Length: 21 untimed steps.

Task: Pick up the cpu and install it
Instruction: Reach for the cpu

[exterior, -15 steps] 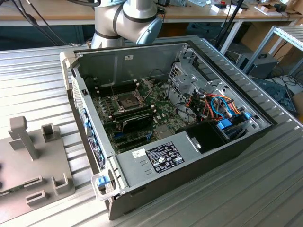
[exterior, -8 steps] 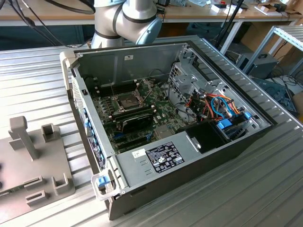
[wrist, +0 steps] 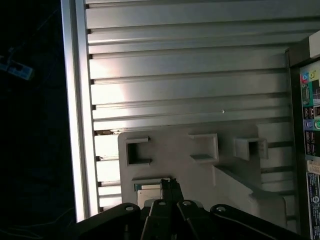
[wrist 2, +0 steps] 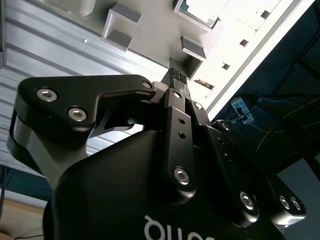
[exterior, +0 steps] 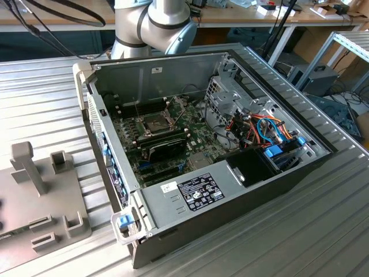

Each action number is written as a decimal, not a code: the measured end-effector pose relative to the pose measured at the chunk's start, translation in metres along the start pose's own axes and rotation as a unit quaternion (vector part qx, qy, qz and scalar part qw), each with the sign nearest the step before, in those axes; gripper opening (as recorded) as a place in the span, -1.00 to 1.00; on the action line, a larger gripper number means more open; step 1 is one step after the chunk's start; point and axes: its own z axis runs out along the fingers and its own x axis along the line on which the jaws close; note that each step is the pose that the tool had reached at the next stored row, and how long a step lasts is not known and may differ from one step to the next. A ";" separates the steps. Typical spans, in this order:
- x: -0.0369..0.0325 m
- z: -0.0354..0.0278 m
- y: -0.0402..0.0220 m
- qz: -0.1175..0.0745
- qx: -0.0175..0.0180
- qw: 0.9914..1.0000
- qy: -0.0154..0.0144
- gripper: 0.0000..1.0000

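The cpu (wrist: 148, 193) is a small silver square with a green rim, lying flat in a pocket of the grey fixture plate (wrist: 200, 170); it also appears bright and cut off in the second wrist view (wrist 2: 200, 9). My gripper (wrist: 172, 186) hangs well above the plate, its tips close beside the cpu in the picture. The two black fingers (wrist 2: 178, 82) are pressed together with nothing between them. In the exterior view the open computer case (exterior: 190, 190) shows the green motherboard (exterior: 199, 147) and its dark socket (exterior: 155, 122).
The fixture plate (exterior: 34, 196) lies on the ribbed aluminium table (exterior: 46, 104) at the exterior view's left, with upright posts on it. The case's rear port panel (wrist: 310, 120) borders the plate. The arm's base (exterior: 153, 26) stands behind the case. Cables and a drive cage (exterior: 253, 121) fill the case's right side.
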 end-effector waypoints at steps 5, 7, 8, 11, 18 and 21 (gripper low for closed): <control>0.0008 0.0014 -0.0065 0.000 0.000 1.000 0.000 -0.79; 0.0010 0.0017 -0.0107 0.000 0.000 1.000 0.000 -0.79; 0.0011 0.0019 -0.0125 0.000 0.000 1.000 0.000 -0.79; 0.0014 0.0027 -0.0188 0.000 0.000 1.000 0.000 -0.79; 0.0018 0.0042 -0.0227 0.000 0.000 1.000 0.000 -0.79; 0.0018 0.0042 -0.0228 0.000 0.000 1.000 0.000 -0.79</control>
